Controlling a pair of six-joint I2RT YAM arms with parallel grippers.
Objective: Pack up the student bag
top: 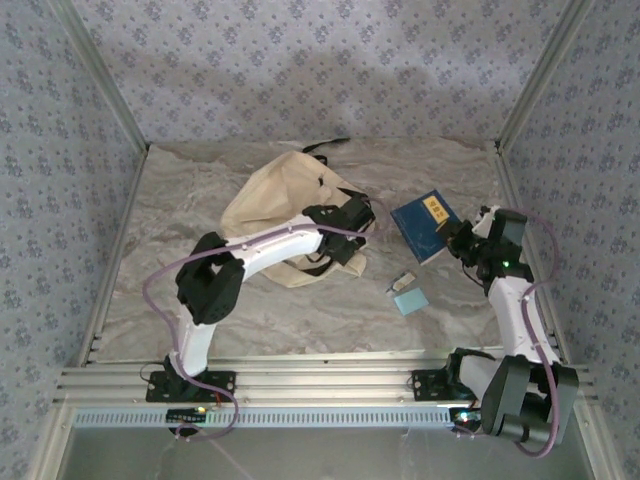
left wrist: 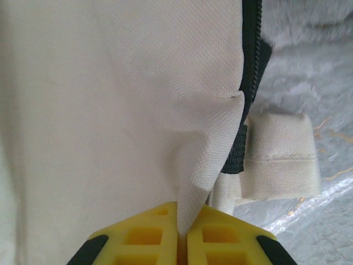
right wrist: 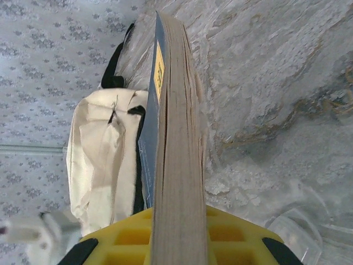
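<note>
The cream student bag [top: 275, 195] lies slumped at the middle back of the table, with black straps at its top. My left gripper [top: 352, 222] is at the bag's right edge, and in the left wrist view its yellow fingers [left wrist: 146, 234] are shut on a pinched fold of the student bag's cream fabric [left wrist: 207, 165], beside the dark zipper [left wrist: 251, 49]. My right gripper [top: 458, 240] is shut on a blue book [top: 425, 225] with a yellow label; the book's page edge [right wrist: 176, 165] runs up between the yellow pads [right wrist: 237, 237], with the student bag [right wrist: 102, 160] behind it.
A small white object [top: 402, 282] and a light blue block [top: 411, 301] lie on the marbled table between the arms. Patterned walls and metal rails close in the table on three sides. A grey marbled pattern covers the tabletop.
</note>
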